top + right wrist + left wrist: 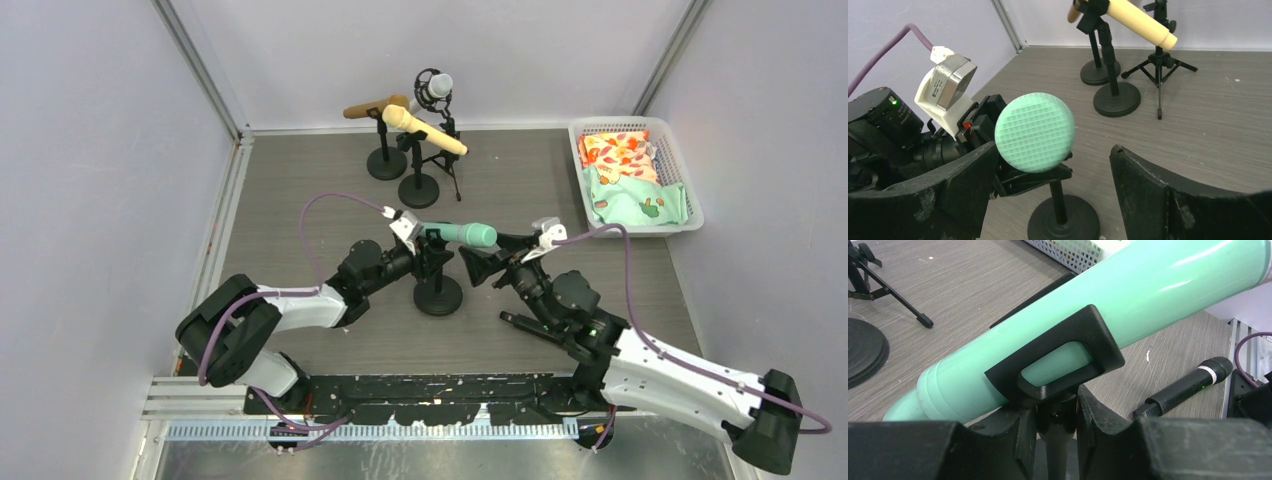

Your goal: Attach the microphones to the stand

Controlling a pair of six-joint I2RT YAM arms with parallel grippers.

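The teal green microphone (462,234) lies in the black clip (1058,357) of the near stand (438,295); its body fills the left wrist view (1128,295). My left gripper (428,252) is shut on the stand's neck (1057,415) just under the clip. My right gripper (492,252) is open, and the teal head (1034,132) sits between its jaws, close to the left finger (968,180). The black microphone (1188,387) lies on the table under my right arm. At the back, the gold (375,107), cream-yellow (425,130) and white (435,88) microphones sit on stands.
A white basket (680,170) with patterned cloth stands at the back right. The back stands have two round bases (418,188) and one tripod (1159,65). Grey walls close in the left, back and right sides.
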